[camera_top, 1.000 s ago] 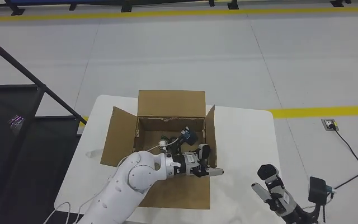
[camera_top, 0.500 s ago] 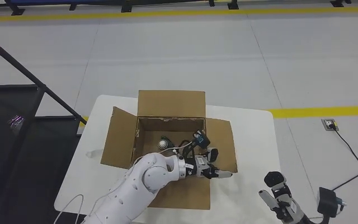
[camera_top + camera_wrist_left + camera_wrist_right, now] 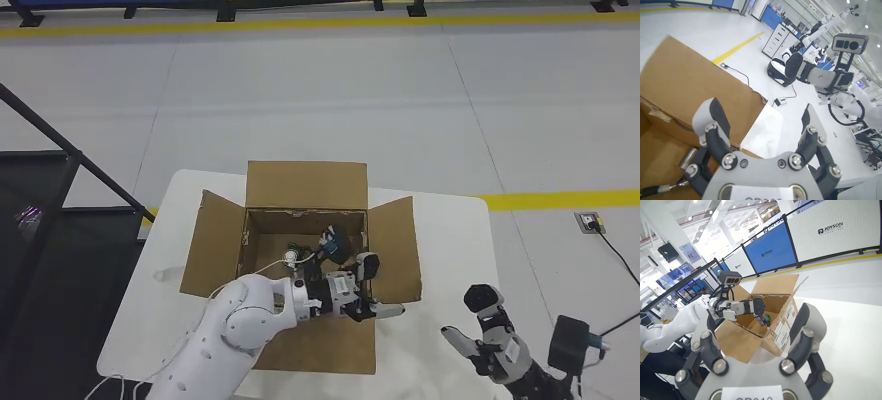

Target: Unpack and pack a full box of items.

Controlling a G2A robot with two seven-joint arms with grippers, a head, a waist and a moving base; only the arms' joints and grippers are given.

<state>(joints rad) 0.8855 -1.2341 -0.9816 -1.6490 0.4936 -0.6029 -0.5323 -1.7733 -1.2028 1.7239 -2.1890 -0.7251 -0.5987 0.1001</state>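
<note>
Left gripper (image 3: pixel 378 290) spread wide, empty, over the right wall of the box (image 3: pixel 306 185); right gripper (image 3: pixel 470 320) likewise spread, right of box

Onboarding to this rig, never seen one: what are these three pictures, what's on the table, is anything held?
A two-armed robot. The top view looks down from above its arms; the other two come from a camera on each wrist. On the white table stands an open cardboard box with a small can and a green-handled tool inside. The left gripper is open at the box's right flap, holding nothing. The right gripper, also open and empty, is beside the box.
</note>
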